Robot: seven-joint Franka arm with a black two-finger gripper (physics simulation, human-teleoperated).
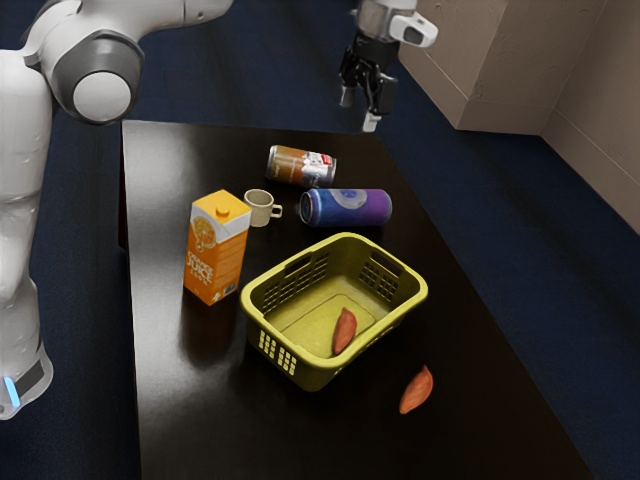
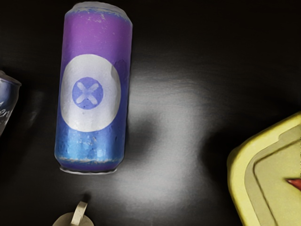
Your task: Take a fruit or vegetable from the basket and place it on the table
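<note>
High over the table's far end in the exterior view, my gripper [image 1: 359, 110] is open, its two fingertips apart with nothing between them. The yellow basket [image 1: 419, 292] stands on the table, well below the hand and nearer the camera. Inside it lies one reddish-orange sweet potato [image 1: 344, 331], leaning near the basket's front wall. A second sweet potato [image 1: 416, 390] rests on the tabletop outside the basket. In the wrist view, part of the basket [image 2: 239, 178] shows at one edge, with the red tip of a sweet potato [image 2: 296, 182] within it.
On the dark table [image 1: 185, 405], an orange juice carton [image 1: 215, 250] stands beside the basket. A small beige mug [image 1: 258, 208], a purple-blue can [image 1: 347, 208] lying down and an orange-brown can [image 1: 300, 166] are behind the basket. The purple-blue can [image 2: 91, 89] is large in the wrist view.
</note>
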